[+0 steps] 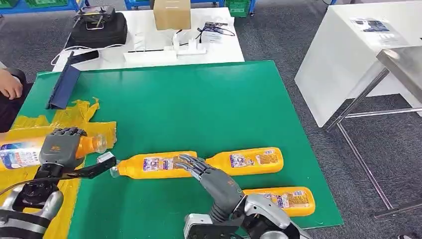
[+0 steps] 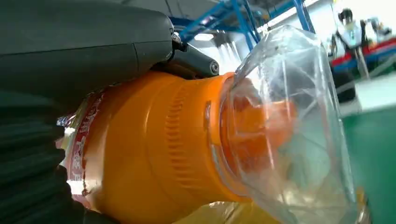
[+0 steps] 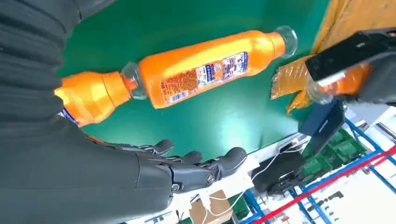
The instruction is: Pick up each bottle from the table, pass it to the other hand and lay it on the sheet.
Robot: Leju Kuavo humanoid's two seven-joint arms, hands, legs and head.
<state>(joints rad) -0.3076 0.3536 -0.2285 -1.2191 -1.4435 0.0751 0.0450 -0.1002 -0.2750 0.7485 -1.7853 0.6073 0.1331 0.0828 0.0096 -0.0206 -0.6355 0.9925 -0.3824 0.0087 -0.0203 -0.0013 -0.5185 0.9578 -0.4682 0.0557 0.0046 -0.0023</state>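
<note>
My left hand (image 1: 60, 144) grips an orange bottle (image 1: 92, 144) lying sideways over the crumpled yellow sheet (image 1: 30, 124) at the table's left. Close up, the bottle's orange neck (image 2: 154, 158) and clear cap sit just past my left hand (image 2: 70, 51). Three more orange bottles lie on the green mat (image 1: 199, 104): one (image 1: 154, 165) at front centre, one (image 1: 249, 160) to its right, one (image 1: 283, 198) nearest the front edge. My right hand (image 1: 209, 174) hovers open above the first two, fingers spread (image 3: 187, 163) and holding nothing, with the bottles (image 3: 210, 67) (image 3: 91, 95) below it.
A dark blue folder (image 1: 62, 87) stands propped at the mat's back left, and a person's hand (image 1: 10, 84) rests at the left edge. Behind the mat, a white table holds a cardboard box (image 1: 171, 14) and a black bag (image 1: 97, 27). Another white table (image 1: 348, 55) stands right.
</note>
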